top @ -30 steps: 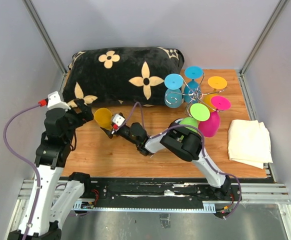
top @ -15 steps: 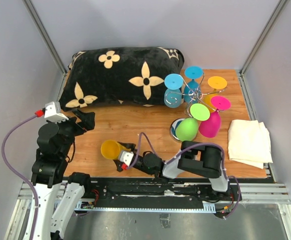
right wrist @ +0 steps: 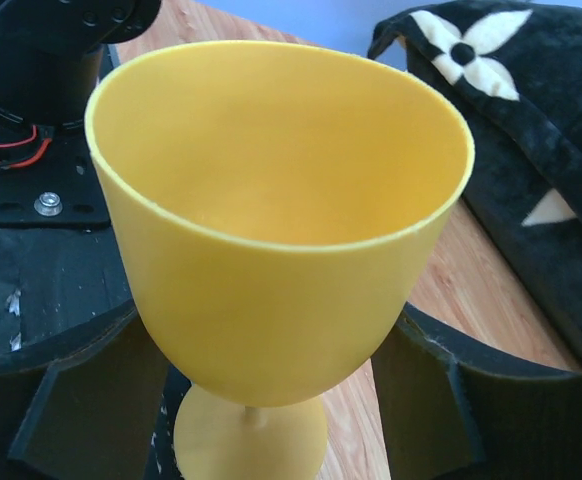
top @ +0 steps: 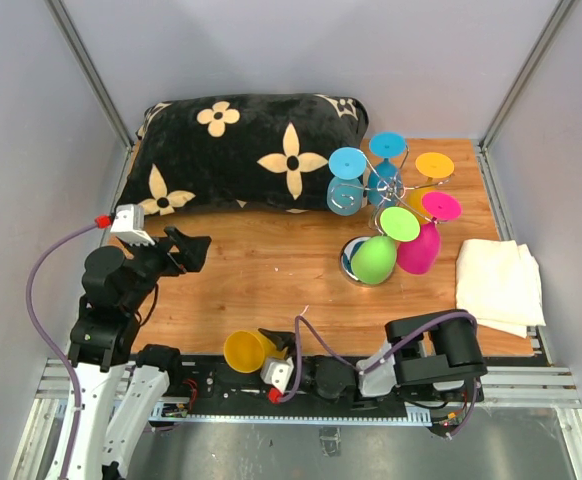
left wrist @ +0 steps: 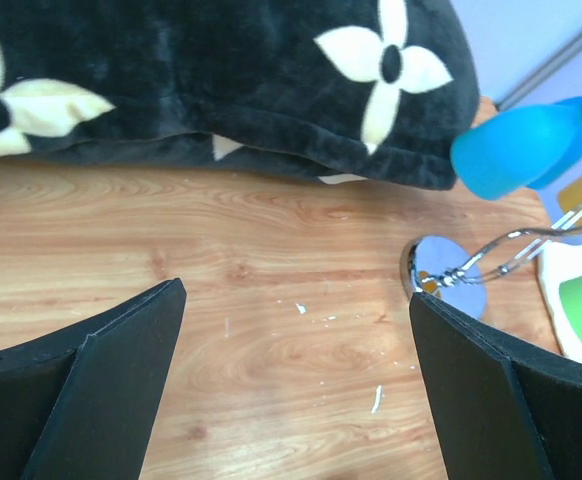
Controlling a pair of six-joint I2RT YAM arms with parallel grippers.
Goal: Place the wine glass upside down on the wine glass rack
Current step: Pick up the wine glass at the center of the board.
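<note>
My right gripper [top: 271,352] is shut on a yellow wine glass [top: 243,350] and holds it low over the black base rail at the near edge. In the right wrist view the glass [right wrist: 271,230] fills the frame, bowl toward the camera, with a finger [right wrist: 441,400] on each side of it. The chrome wine glass rack [top: 386,192] stands at the back right and carries several coloured glasses upside down. Its mirrored base [left wrist: 446,275] shows in the left wrist view. My left gripper [top: 191,248] is open and empty over the table's left side, its jaws [left wrist: 296,295] spread wide above bare wood.
A black pillow with cream flowers [top: 241,150] lies across the back left. A folded white cloth [top: 499,282] lies at the right edge. Grey walls close in the table on three sides. A green glass [top: 374,258] and a pink glass [top: 419,250] hang low beside the rack base.
My right arm has pulled back from the table's left middle to the near edge, carrying the yellow glass with it. My left gripper has shifted a little to the right.
</note>
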